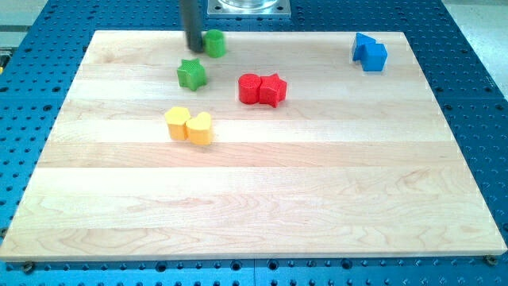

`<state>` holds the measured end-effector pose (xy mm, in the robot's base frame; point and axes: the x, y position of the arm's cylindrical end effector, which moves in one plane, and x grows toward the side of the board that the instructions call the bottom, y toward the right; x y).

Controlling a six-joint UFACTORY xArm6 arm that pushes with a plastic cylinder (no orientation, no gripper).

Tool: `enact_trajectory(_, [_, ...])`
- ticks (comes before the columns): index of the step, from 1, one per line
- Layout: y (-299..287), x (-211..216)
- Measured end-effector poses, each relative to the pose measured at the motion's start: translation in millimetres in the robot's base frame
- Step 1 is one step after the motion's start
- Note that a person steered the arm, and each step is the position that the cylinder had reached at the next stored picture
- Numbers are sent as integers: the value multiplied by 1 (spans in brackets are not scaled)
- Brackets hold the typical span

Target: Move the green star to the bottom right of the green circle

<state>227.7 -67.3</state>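
Yellow blocks (189, 125) nearest. Green star (190, 74) sits below-left of green circle (214, 42), not bottom right; task barely begun. My tip (192, 45), bare and holding nothing, rests just left of circle.

The rod runs out of the view's top, so only its lower part shows, and my tip (193, 46) stands just left of the green circle (215, 43), hiding a little of its left side. The two red blocks (262, 89) touch, and so do the two yellow blocks (189, 125) and two blue blocks (370, 52); their exact shapes are hard to tell.
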Motion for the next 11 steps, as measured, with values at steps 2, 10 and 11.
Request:
enact_trajectory(2, [-69,11])
enact_trajectory(10, [49,84])
enact_trajectory(11, [69,62])
